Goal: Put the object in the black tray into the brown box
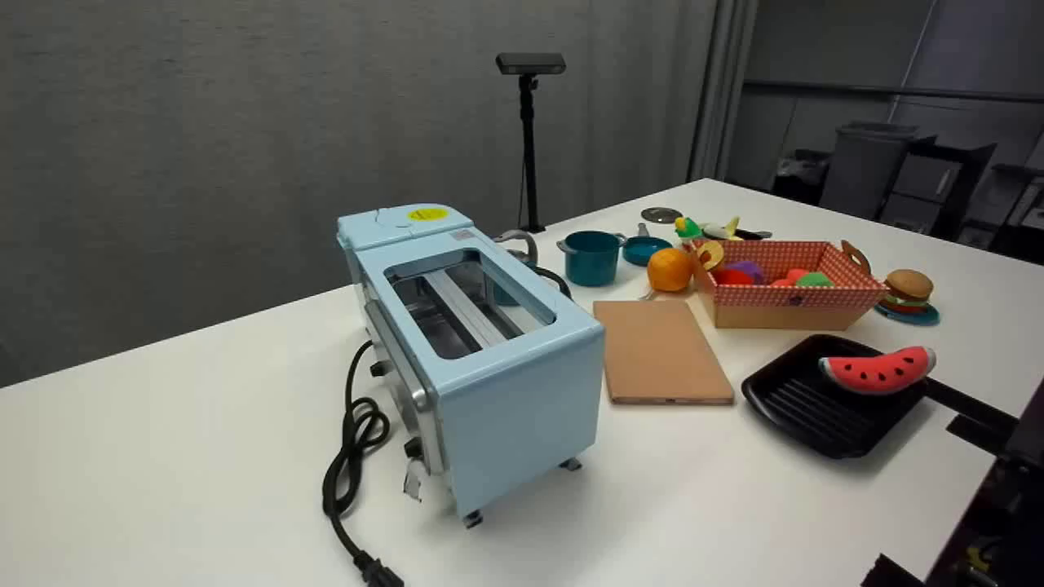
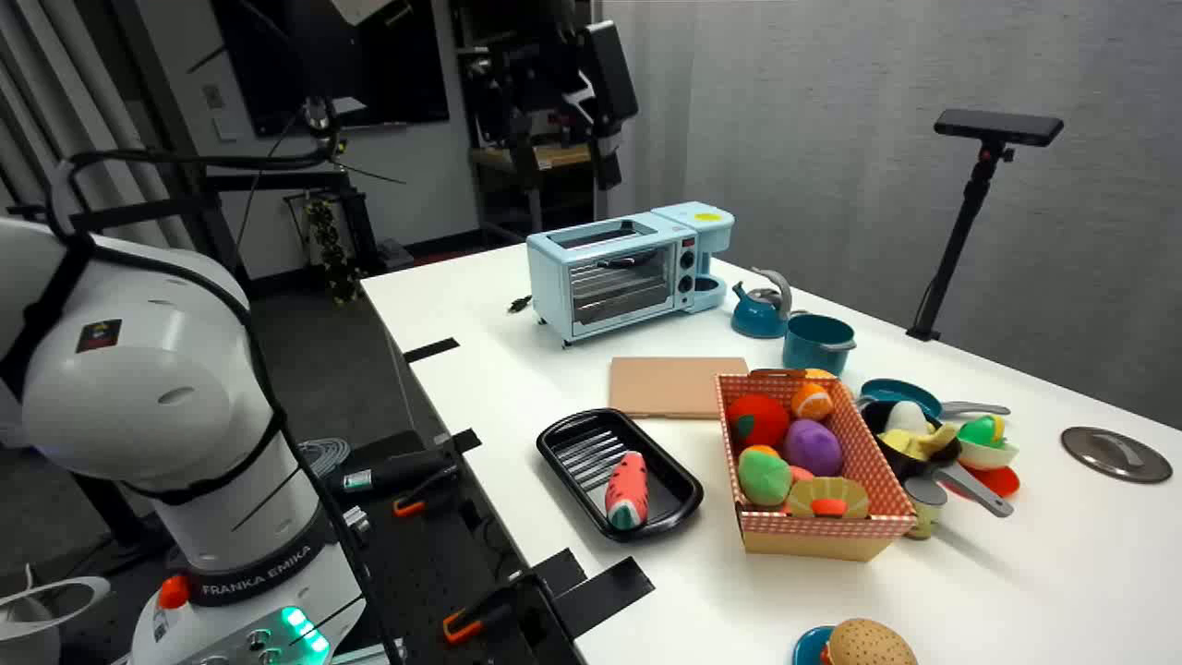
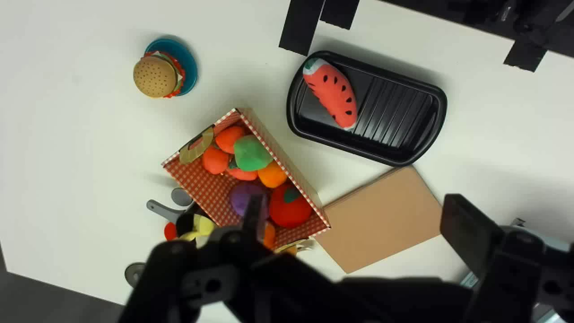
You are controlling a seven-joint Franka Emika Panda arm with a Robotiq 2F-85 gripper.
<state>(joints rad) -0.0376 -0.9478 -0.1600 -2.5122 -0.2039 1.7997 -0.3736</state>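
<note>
- Gripper hangs over the table, jaws spread wide and holding nothing.
- Watermelon slice lies in the black tray, at the end nearer the toy burger.
- Brown box stands near the tray, a little apart; its wall rises between slice and toy foods.
- Cutting board sits just beside both.
- Fingers cover part of the box in the wrist view; in an exterior view the frame's bottom edge cuts the toy burger.
</note>
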